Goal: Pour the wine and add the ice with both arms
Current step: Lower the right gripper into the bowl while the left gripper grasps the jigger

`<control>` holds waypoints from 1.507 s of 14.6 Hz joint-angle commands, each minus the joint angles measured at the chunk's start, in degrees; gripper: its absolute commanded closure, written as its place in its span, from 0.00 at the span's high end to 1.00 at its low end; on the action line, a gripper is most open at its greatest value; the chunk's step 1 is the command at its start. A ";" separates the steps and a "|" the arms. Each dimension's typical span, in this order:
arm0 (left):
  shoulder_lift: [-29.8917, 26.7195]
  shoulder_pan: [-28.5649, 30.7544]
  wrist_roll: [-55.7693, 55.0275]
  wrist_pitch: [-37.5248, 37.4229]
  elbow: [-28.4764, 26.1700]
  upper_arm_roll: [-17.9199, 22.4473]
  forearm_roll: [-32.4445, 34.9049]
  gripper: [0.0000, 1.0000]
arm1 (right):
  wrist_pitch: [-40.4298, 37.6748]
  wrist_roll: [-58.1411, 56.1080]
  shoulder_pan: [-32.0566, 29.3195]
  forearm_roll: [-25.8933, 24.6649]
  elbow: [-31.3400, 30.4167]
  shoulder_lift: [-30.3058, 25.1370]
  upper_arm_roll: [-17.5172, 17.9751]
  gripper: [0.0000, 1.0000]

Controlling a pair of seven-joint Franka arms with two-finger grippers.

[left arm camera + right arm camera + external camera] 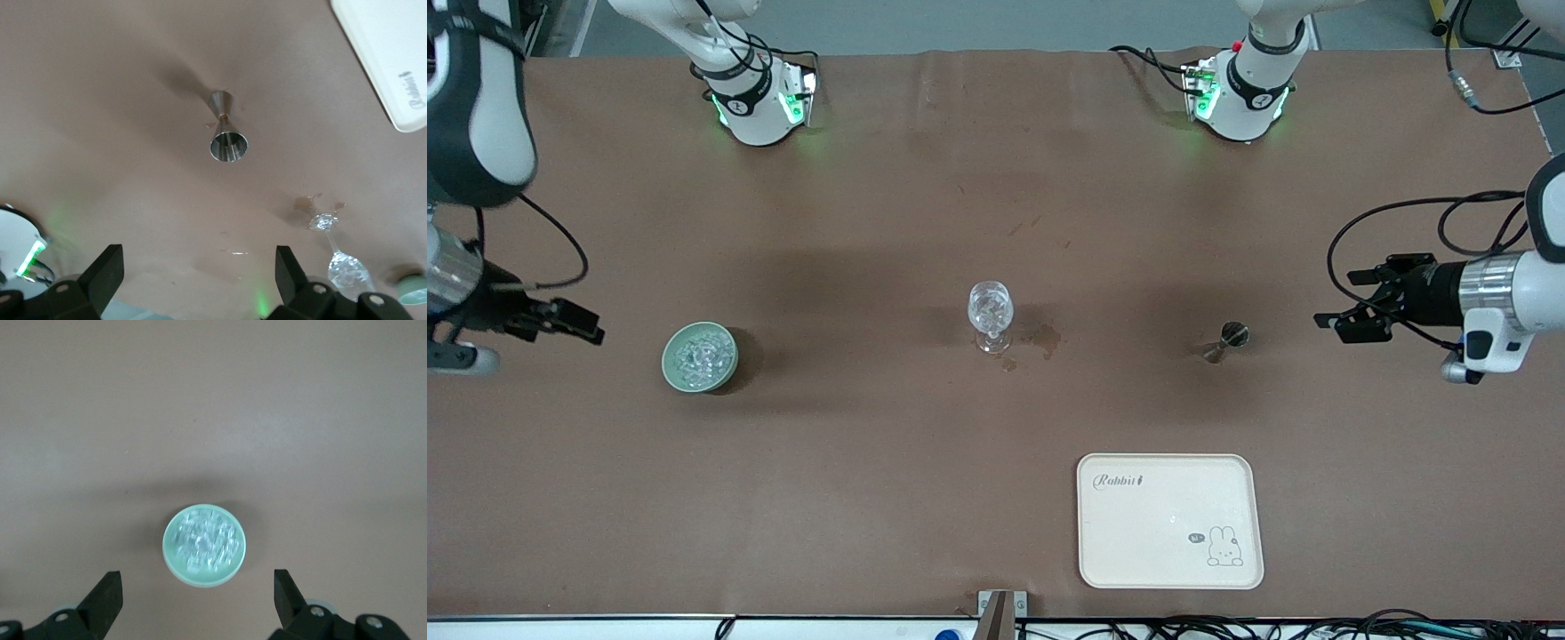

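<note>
1. Nearest the camera you have a cream tray (1169, 520) lying flat, with "Rabbit" written at one corner and a small bunny drawn at another; its surface holds nothing. It is nearer the camera than the glass and toward the left arm's end.
2. The stemmed glass (991, 313) stands upright near the middle of the brown table (871, 462). Something clear glints in its bowl, but you cannot tell what. Small wet stains mark the table just beside its foot.
3. The pale green bowl (700, 356) sits well apart from the glass, toward the right arm's end. The ice (701, 356) fills it as a heap of small clear lumps.
4. A small metal measuring cup (1232, 336), hourglass-shaped, stands well apart from the glass toward the left arm's end. Whether it holds any liquid cannot be told.
5. Your right gripper (585, 324) hangs over the table just beside the bowl, farther from the glass, fingers spread wide and empty.
6. Your left gripper (1343, 320) hangs over the table near the measuring cup, farther from the glass, fingers likewise apart and holding nothing.
</note>
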 commanded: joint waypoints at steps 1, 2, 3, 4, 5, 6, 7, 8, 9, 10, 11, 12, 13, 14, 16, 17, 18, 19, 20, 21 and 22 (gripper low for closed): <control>3.87 3.14 -1.84 0.79 -0.81 -0.34 -4.29 1.00 | 8.86 -0.39 -0.47 -0.54 -7.64 0.07 0.48 1.00; 5.62 4.46 -1.84 0.97 -0.99 -0.34 -6.22 1.00 | 11.77 -0.30 -0.38 -0.54 -10.01 0.68 0.48 1.00; 7.38 5.17 -1.75 1.06 -1.34 -0.34 -7.89 1.00 | 13.97 -0.30 -0.20 -0.54 -11.86 1.21 0.48 1.00; 8.70 5.61 -1.84 1.06 -1.43 -0.34 -9.04 1.00 | 15.82 -0.22 -0.12 -0.54 -13.62 1.83 0.48 0.99; 9.76 6.31 -1.84 1.06 -2.04 -0.34 -10.53 1.00 | 17.75 -0.13 -0.12 -0.54 -15.03 2.44 0.48 0.99; 10.82 7.28 -1.84 1.06 -2.48 -0.34 -12.72 1.00 | 19.69 -0.13 0.06 -0.54 -16.35 3.40 0.48 0.99; 12.48 8.50 -1.84 1.23 -3.09 -0.34 -15.79 1.00 | 20.93 -0.04 0.06 -0.54 -16.80 4.46 0.48 0.99; 13.63 9.12 -1.75 1.58 -3.62 -0.34 -18.52 1.00 | 21.63 0.05 0.06 -0.54 -16.89 5.69 0.57 0.99; 14.95 9.22 -1.66 1.93 -3.80 -0.34 -20.11 1.00 | 22.16 0.14 0.06 -0.54 -16.80 6.74 0.57 0.99; 16.18 9.13 -1.75 2.55 -3.98 -0.34 -20.91 1.00 | 22.95 0.31 0.15 -0.54 -16.89 7.80 0.57 0.98; 17.06 8.96 -1.75 3.60 -4.41 -0.34 -21.96 1.00 | 23.66 0.40 0.67 -0.54 -16.98 8.42 0.66 0.98; 18.20 8.87 -1.75 5.00 -4.77 -0.34 -22.67 1.00 | 23.84 0.49 1.37 -0.45 -17.07 9.29 0.66 0.97; 19.25 9.04 -1.66 6.06 -4.94 -0.43 -22.94 1.00 | 24.10 0.66 1.38 -0.37 -17.24 10.17 0.66 0.97; 20.14 9.13 -1.23 6.59 -4.95 -0.43 -23.29 1.00 | 24.71 0.66 1.47 -0.28 -17.33 10.88 0.66 0.96; 21.11 8.96 -1.14 7.21 -4.95 -0.43 -23.55 1.00 | 27.16 0.66 1.73 0.07 -18.64 11.67 0.66 0.92; 21.63 8.69 -1.14 7.30 -5.21 -0.43 -23.55 1.00 | 28.74 0.66 1.90 0.08 -19.61 11.94 0.66 0.90; 22.33 8.52 -1.05 7.65 -5.21 -0.43 -23.55 1.00 | 29.11 0.75 1.91 0.08 -20.49 12.03 0.66 0.88; 22.78 8.34 -1.05 8.43 -5.30 -0.43 -23.64 1.00 | 29.11 1.01 1.99 0.08 -20.76 12.03 0.66 0.87; 23.39 8.25 -1.05 8.96 -5.30 -0.69 -23.64 1.00 | 29.11 1.10 2.08 0.08 -21.11 12.03 0.66 0.85; 24.01 8.25 -0.96 9.40 -5.30 -0.87 -23.73 1.00 | 29.11 1.19 2.26 0.08 -21.55 12.03 0.66 0.83; 24.53 8.25 -0.61 10.02 -5.30 -1.04 -24.43 1.00 | 29.11 1.63 2.34 0.16 -21.81 11.94 0.74 0.81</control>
